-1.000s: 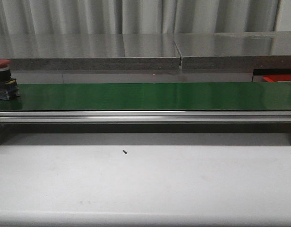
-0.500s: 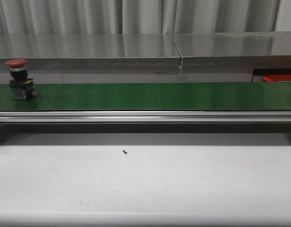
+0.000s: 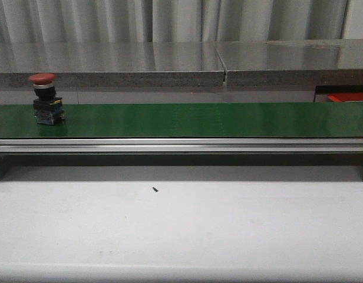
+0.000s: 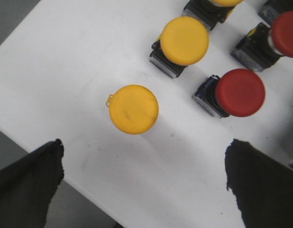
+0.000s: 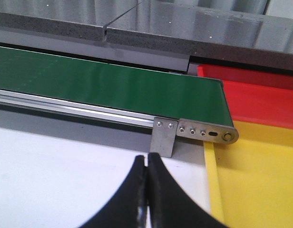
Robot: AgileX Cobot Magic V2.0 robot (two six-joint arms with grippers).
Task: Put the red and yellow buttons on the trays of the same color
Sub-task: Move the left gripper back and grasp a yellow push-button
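Note:
A red button (image 3: 46, 99) on a black base stands upright on the green belt (image 3: 193, 120), near its left end. In the left wrist view, yellow buttons (image 4: 134, 109) (image 4: 183, 41) and red buttons (image 4: 239, 92) (image 4: 285, 34) stand on a white surface; my left gripper (image 4: 144, 164) hangs open above them, holding nothing. My right gripper (image 5: 147, 158) is shut and empty over the white table, near the belt's right end. The red tray (image 5: 260, 97) and the yellow tray (image 5: 260, 180) lie beyond that end. Neither gripper shows in the front view.
A grey stone ledge (image 3: 111, 76) runs behind the belt. An aluminium rail (image 3: 181, 145) fronts the belt, and a metal bracket (image 5: 164, 137) holds its end. A small dark speck (image 3: 155, 189) lies on the white table (image 3: 181, 230).
The red button has travelled to the right along the belt, from the frame's left edge. Nothing else in the front view has moved.

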